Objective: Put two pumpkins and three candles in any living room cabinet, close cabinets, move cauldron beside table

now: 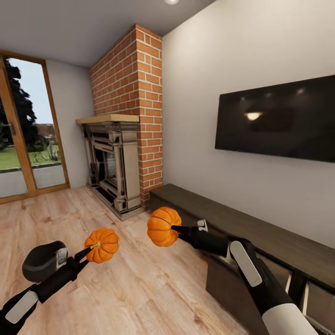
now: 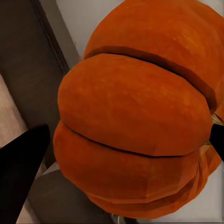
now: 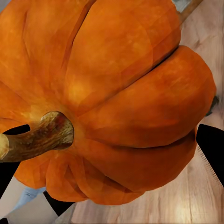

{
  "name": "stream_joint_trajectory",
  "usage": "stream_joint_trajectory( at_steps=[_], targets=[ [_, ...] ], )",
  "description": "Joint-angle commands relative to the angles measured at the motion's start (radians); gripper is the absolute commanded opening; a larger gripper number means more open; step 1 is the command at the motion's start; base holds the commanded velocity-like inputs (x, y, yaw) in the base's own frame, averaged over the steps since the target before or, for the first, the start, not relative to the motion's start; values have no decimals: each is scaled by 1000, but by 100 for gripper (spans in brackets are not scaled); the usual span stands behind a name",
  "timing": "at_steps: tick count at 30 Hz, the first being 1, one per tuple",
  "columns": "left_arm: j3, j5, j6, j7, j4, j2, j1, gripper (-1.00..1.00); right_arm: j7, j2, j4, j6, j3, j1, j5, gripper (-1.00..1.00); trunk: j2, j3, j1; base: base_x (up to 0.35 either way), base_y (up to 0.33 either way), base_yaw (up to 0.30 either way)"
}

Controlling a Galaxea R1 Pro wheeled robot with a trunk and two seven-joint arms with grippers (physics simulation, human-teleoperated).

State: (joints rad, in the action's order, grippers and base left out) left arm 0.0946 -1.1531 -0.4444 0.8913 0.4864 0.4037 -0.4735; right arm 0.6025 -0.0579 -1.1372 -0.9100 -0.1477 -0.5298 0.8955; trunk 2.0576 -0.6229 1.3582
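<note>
Two orange ribbed pumpkins hang in the air over the wood floor. My left gripper [image 1: 90, 253] is shut on one pumpkin [image 1: 102, 244], whose orange ribs [image 2: 135, 116] bulge between dark fingertips [image 2: 21, 172] in the left wrist view. My right gripper [image 1: 176, 231] is shut on the other pumpkin [image 1: 163, 226]; the right wrist view shows its ribs [image 3: 116, 93] and yellowish stem [image 3: 37, 137]. The long dark-brown cabinet [image 1: 260, 232] runs along the right wall, just right of the right pumpkin, with a pale opening showing low at its near end. The cauldron is on the floor at the left; candles and table are out of view.
A stone fireplace [image 1: 111, 163] with a brick chimney [image 1: 130, 74] stands at the back. A black TV [image 1: 279, 121] hangs on the wall above the cabinet. A glass door [image 1: 28, 135] is at the left. Bare wood floor [image 1: 135, 288] lies ahead.
</note>
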Motion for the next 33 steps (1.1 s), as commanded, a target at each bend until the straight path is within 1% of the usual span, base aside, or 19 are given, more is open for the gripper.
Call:
stream_joint_trajectory(
  at_steps=[1,9,21,33],
  targets=[
    [4,-11,-8,2,0,1,-1,-100,3,0,1,-3,-1,-1,0,-100,-7,3,-4,0,0,-238],
    [4,-11,-8,2,0,1,0,-100,5,0,3,1,-2,-1,0,-100,-63,35,-35,0,0,-225],
    [5,-12,-8,2,0,1,-1,-100,19,0,6,3,-3,-1,-2,-100,-147,75,-81,0,0,-23],
    [5,-11,-8,2,0,1,-1,-100,20,0,8,3,-3,-1,-1,-100,-231,124,-127,0,0,-195]
  ],
)
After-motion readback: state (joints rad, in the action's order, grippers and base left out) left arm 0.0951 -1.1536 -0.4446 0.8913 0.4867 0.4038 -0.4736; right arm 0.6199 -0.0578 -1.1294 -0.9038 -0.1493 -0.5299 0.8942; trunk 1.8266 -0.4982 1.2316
